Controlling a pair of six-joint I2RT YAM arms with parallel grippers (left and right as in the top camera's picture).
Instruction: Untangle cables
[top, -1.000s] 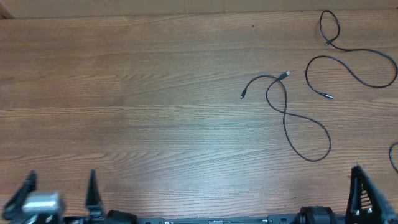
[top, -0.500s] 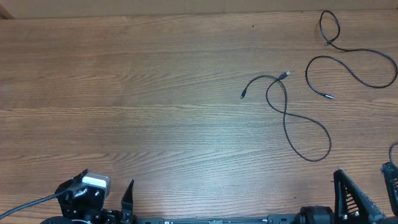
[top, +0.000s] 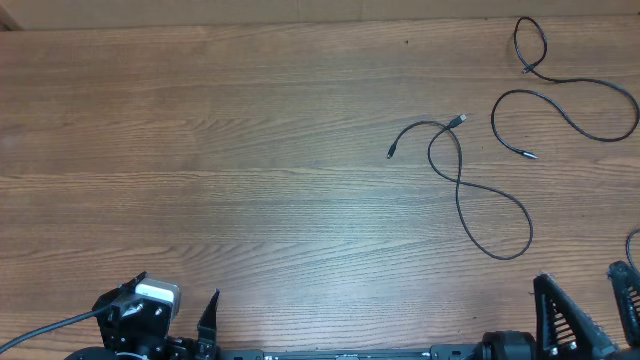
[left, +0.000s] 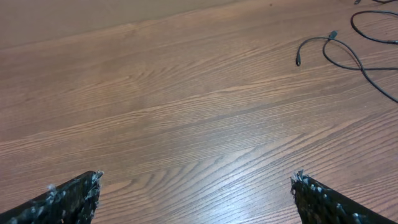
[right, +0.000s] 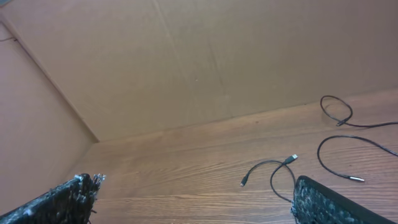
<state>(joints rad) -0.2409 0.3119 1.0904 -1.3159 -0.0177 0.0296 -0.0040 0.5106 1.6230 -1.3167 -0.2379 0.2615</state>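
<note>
A thin black cable (top: 458, 180) with a silvery plug tip lies right of centre and crosses itself in a loop. It also shows in the left wrist view (left: 339, 53) and the right wrist view (right: 273, 168). A second black cable (top: 575, 122) curls at the far right corner, apart from the first, and shows in the right wrist view (right: 356, 137). A bit of a third cable (top: 632, 250) shows at the right edge. My left gripper (top: 175, 318) (left: 194, 180) is open and empty at the front left. My right gripper (top: 582, 285) (right: 196, 182) is open and empty at the front right.
The wooden table (top: 250, 150) runs to a brown cardboard wall (right: 186, 56) at the back. The arm bases sit along the front edge.
My left arm has shifted right along the front edge. My right gripper has shifted left, with both fingers in the overhead view. The cables have not moved.
</note>
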